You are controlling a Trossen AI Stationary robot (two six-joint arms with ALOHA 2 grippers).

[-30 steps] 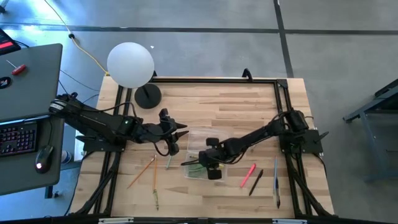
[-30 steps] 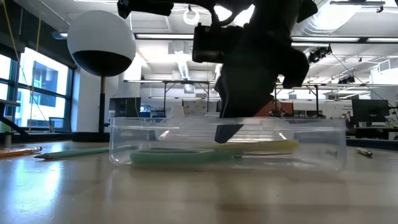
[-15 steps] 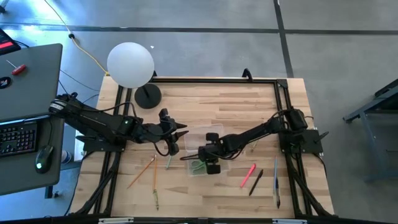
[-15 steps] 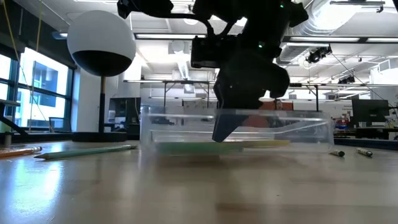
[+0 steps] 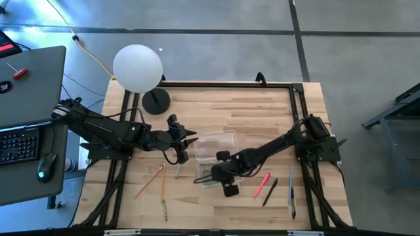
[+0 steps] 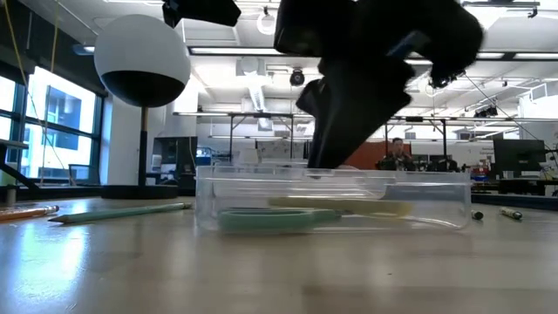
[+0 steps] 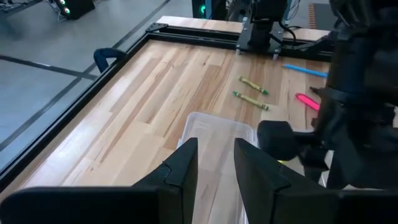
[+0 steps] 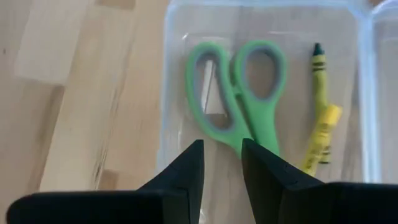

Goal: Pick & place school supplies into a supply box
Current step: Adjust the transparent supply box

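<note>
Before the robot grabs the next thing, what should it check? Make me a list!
1. Scissors lie flat inside the supply box: ok.
2. Right jaws are apart and hold nothing, just above the box: ok.
3. Box top is open for the next drop: ok.
4. Pink pen and black pen lie free on the table near the right arm: ok.
5. Left jaws are open and empty, waiting beside the box, apart from the right arm: ok.
6. All supplies packed: not ok; the orange pencil and others lie outside.
</note>
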